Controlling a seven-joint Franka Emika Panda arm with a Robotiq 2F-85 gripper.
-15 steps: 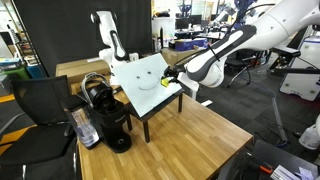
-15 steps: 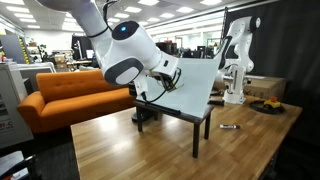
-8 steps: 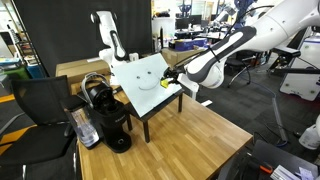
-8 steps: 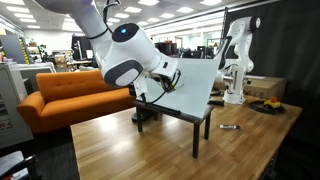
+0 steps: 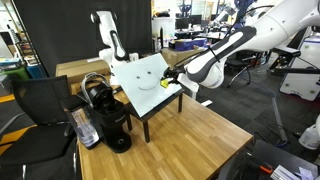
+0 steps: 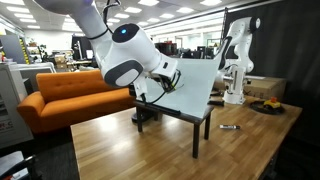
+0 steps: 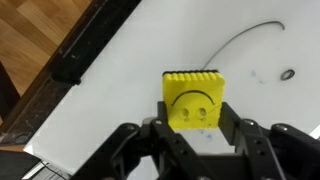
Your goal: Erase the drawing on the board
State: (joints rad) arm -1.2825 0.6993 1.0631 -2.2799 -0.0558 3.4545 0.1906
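The drawing (image 7: 246, 40) is on the board (image 7: 120, 95), which tilts on its stand toward the arm. The wrist view shows one curved stroke, one dot and a few faint smudges, nothing more. The gripper (image 7: 193, 128) is clenched on one yellow block (image 7: 193, 95), held flat-on near the stroke, presumably as the wiper. Contact with the board cannot be told.

The board (image 7: 110, 90) is white, the drawing (image 7: 250, 32) thin dark lines — the block (image 7: 193, 95) bright yellow, ribbed on top, with a dark smiley.
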